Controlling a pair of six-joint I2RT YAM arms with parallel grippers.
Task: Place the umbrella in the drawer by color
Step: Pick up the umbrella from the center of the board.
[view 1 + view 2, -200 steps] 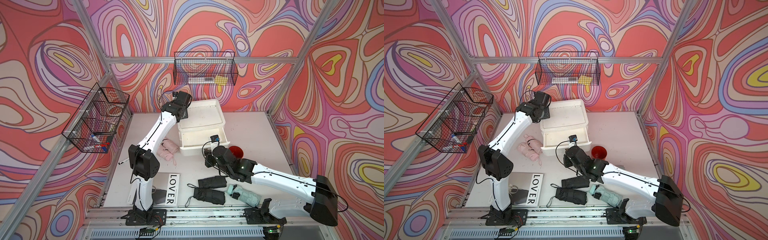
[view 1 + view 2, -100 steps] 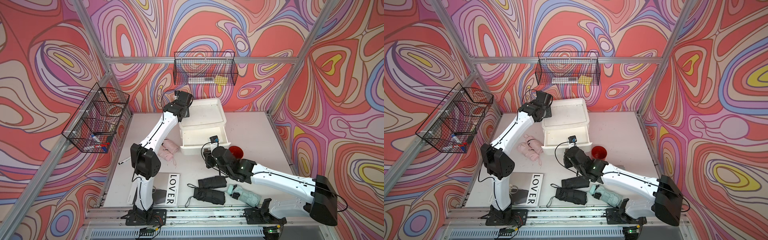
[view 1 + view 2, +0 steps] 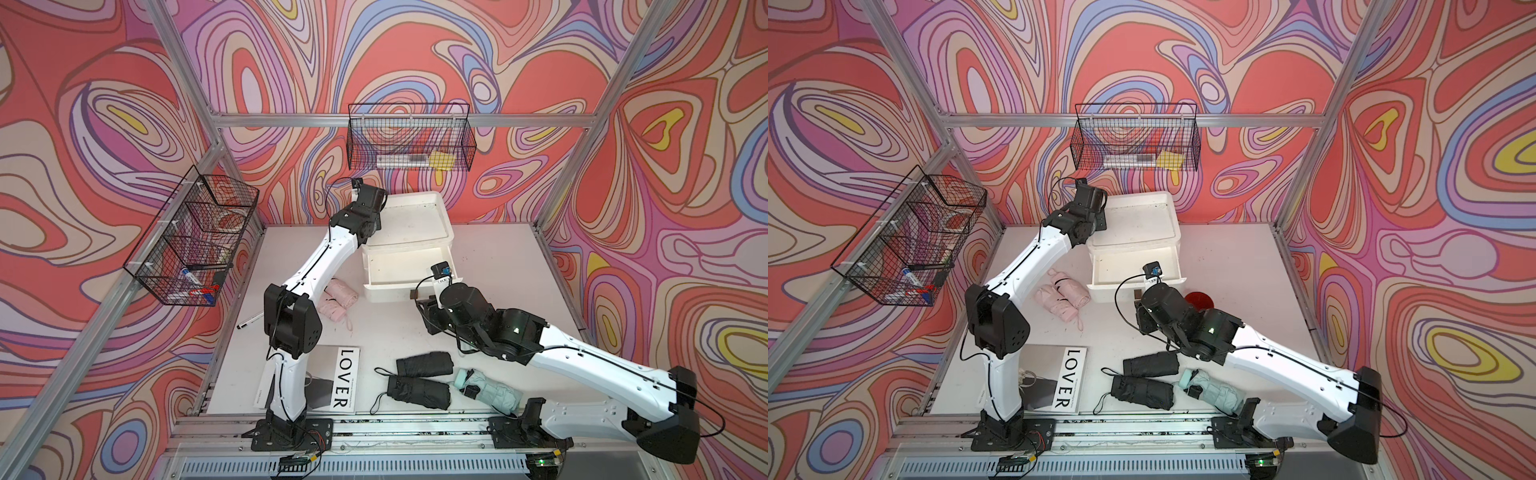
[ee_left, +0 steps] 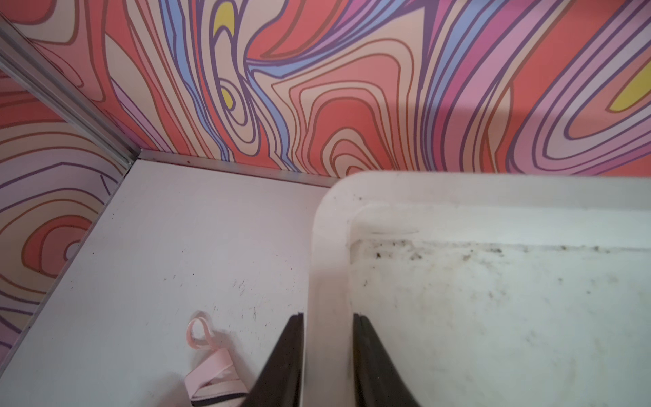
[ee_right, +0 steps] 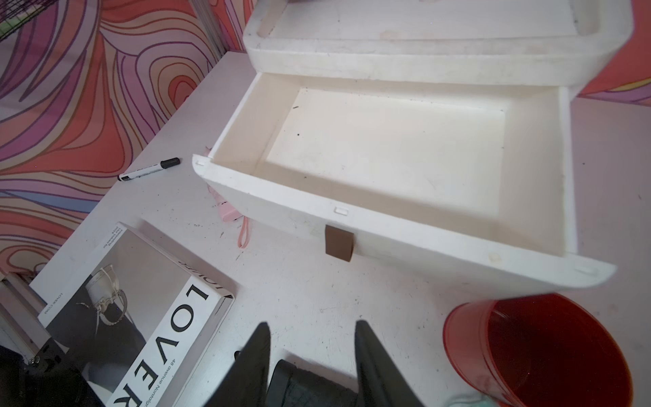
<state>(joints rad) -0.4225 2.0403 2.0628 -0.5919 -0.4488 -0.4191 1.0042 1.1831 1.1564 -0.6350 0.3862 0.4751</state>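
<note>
Nearest the front, two black folded fabric umbrellas point(image 3: 424, 363) lie with long axes running nine-to-three, at six o'clock from the right gripper point(image 5: 312, 329). That arm is the closer one, its jaws spread and empty. At its twelve o'clock the white plastic drawer point(image 5: 387, 229) stands open and empty. Farthest, the left gripper point(image 4: 328, 320) is parted astride the white cabinet rim point(image 4: 329, 246).
</note>
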